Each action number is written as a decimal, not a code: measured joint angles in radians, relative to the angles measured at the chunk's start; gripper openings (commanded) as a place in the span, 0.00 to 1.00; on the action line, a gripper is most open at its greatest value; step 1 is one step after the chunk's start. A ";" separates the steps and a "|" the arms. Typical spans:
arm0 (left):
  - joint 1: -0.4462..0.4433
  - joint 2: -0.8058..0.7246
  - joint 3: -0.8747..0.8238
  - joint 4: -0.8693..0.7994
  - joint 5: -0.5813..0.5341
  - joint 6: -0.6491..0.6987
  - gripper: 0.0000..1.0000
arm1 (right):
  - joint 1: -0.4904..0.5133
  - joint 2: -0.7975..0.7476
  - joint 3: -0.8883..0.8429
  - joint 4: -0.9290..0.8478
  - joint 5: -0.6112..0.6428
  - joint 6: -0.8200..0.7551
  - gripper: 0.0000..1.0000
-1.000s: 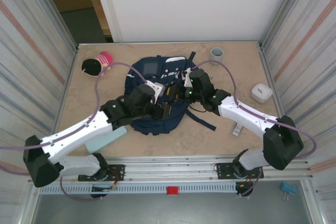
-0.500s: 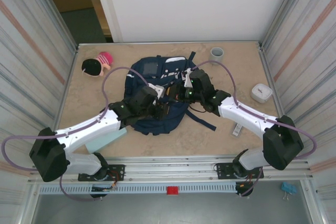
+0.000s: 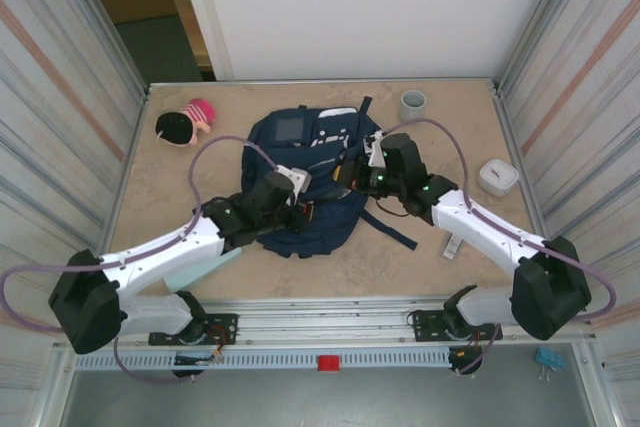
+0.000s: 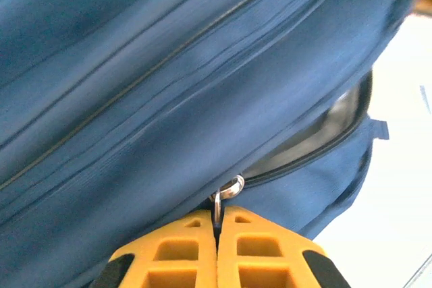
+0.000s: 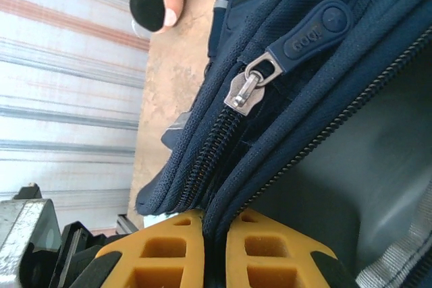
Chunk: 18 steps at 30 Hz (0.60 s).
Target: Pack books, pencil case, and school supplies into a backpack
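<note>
Bag (image 3: 325, 225): navy, lying flat mid-table, dark straps trailing off its right side toward the near edge.
Table (image 3: 160, 207): tan top, walled in on both sides.
Left gripper (image 4: 217, 224): yellow fingers (image 4: 181, 257) pressed together, pinching a metal zip ring (image 4: 228, 190) at the bag's seam. From above it sits on the bag's near-left part.
Right gripper (image 5: 214, 231): yellow pads (image 5: 162, 254) almost touching, the bag's zip edge clamped between them. From above it is on the bag's right side, facing the left gripper across the bag.
Bag mouth (image 4: 317, 143): partly open, a dark gap with grey lining just right of the pinched ring.
Zip slider (image 5: 246, 91): metal, carrying a navy rubber tab (image 5: 312, 30), hanging free just above the right gripper's pinch.
Pencil case (image 3: 200, 269): mint, on the table near-left of the bag, partly under the left arm, outside the bag.
Supply piece (image 3: 451, 246): small, white, on the table right of the bag, just beside the right forearm, outside the bag.
Doll (image 3: 185, 122): pink and black, far-left corner, apart from the bag.
Cup (image 3: 413, 102): grey, upright, far edge, right of the bag.
White box (image 3: 497, 176): rounded, by the right wall, well apart from the bag.
</note>
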 measured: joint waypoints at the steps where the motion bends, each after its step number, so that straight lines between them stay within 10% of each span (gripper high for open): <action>1: 0.001 -0.023 -0.022 -0.003 -0.008 -0.001 0.00 | -0.017 -0.010 -0.002 -0.014 -0.010 -0.004 0.00; 5: 0.010 -0.111 -0.098 -0.030 -0.036 -0.008 0.00 | -0.073 -0.035 -0.002 -0.047 -0.045 -0.023 0.02; 11: 0.021 -0.183 -0.143 0.001 -0.031 -0.003 0.00 | -0.071 -0.059 -0.072 0.042 -0.069 0.023 0.53; 18: 0.023 -0.182 -0.142 0.032 -0.007 0.000 0.00 | 0.049 0.013 -0.129 0.240 -0.007 0.148 0.63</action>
